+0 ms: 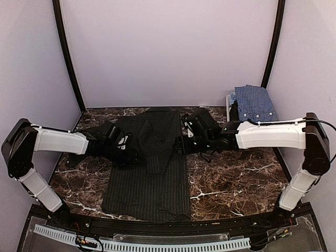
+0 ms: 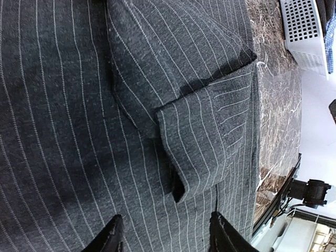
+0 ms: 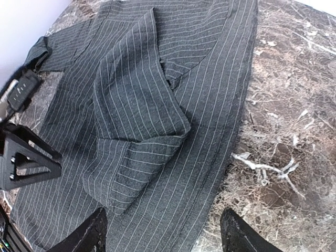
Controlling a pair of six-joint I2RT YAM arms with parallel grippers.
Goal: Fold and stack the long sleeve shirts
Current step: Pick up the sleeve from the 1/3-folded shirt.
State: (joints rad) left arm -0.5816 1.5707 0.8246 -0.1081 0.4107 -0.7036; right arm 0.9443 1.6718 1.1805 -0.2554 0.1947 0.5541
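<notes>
The black pinstriped long sleeve shirt [image 1: 149, 184] lies flat and lengthwise on the marble table, one sleeve folded in over its body. That sleeve's cuff [image 2: 207, 142] shows just ahead of my left gripper [image 2: 168, 236], which hovers open over the cloth and holds nothing. At the shirt's right edge my right gripper [image 3: 164, 236] is also open, straddling the hem and the marble, with the folded cuff [image 3: 131, 168] in front of it. From above, the left gripper [image 1: 130, 154] and right gripper [image 1: 181, 143] flank the shirt's upper half. The blue-and-white checked shirt [image 1: 254, 102] lies on the basket at the back right.
A white slatted basket [image 2: 303, 31] stands at the back right corner under the checked shirt. Bare marble table [image 1: 236, 178] lies on both sides of the pinstriped shirt. The left arm's black wrist [image 3: 21, 157] appears at the left of the right wrist view.
</notes>
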